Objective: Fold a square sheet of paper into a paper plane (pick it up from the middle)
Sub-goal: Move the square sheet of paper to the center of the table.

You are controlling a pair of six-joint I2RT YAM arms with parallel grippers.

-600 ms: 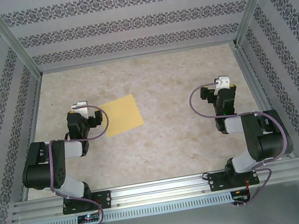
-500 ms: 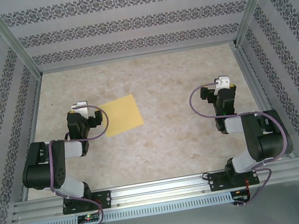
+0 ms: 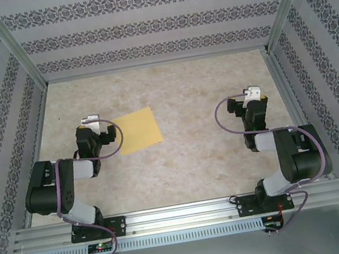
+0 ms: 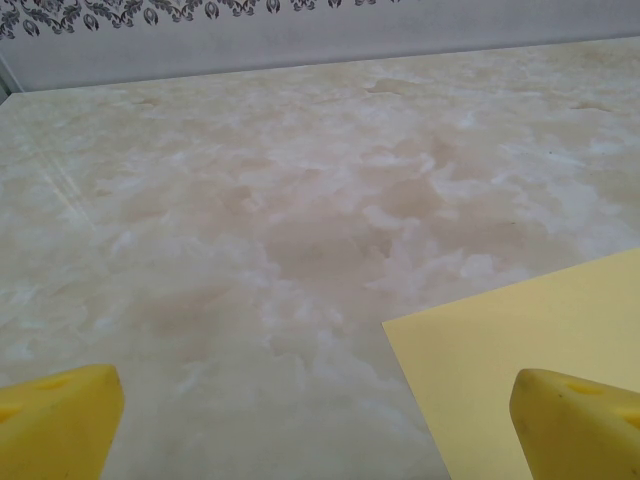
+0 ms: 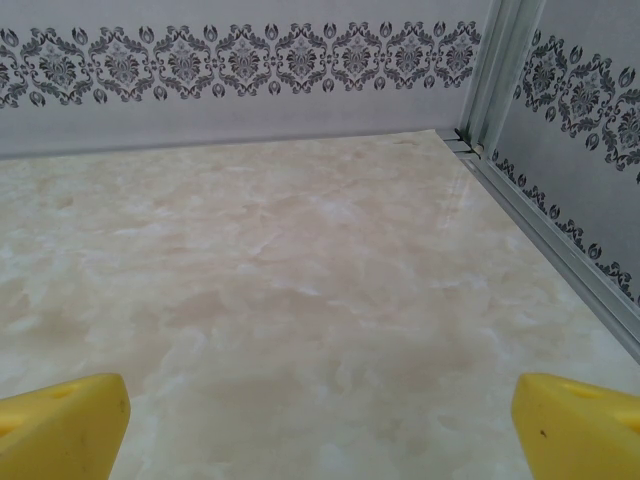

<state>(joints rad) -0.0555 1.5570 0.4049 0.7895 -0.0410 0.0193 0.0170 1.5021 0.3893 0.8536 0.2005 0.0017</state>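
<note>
The square sheet of paper (image 3: 137,130) lies flat and unfolded on the marbled table, left of centre. Its far-left corner (image 4: 520,340) shows in the left wrist view, just inside the right fingertip. My left gripper (image 3: 90,123) sits right beside the sheet's left edge, jaws wide open with nothing between them; its yellow fingertips (image 4: 60,420) flank bare table. My right gripper (image 3: 251,95) is far off on the right side, open over empty table, with yellow fingertips (image 5: 575,425) at the bottom corners of its wrist view.
Patterned walls and aluminium posts (image 3: 10,45) enclose the table on three sides. A metal rail (image 5: 560,245) runs along the right edge close to the right gripper. The arm bases stand on the near rail (image 3: 183,217).
</note>
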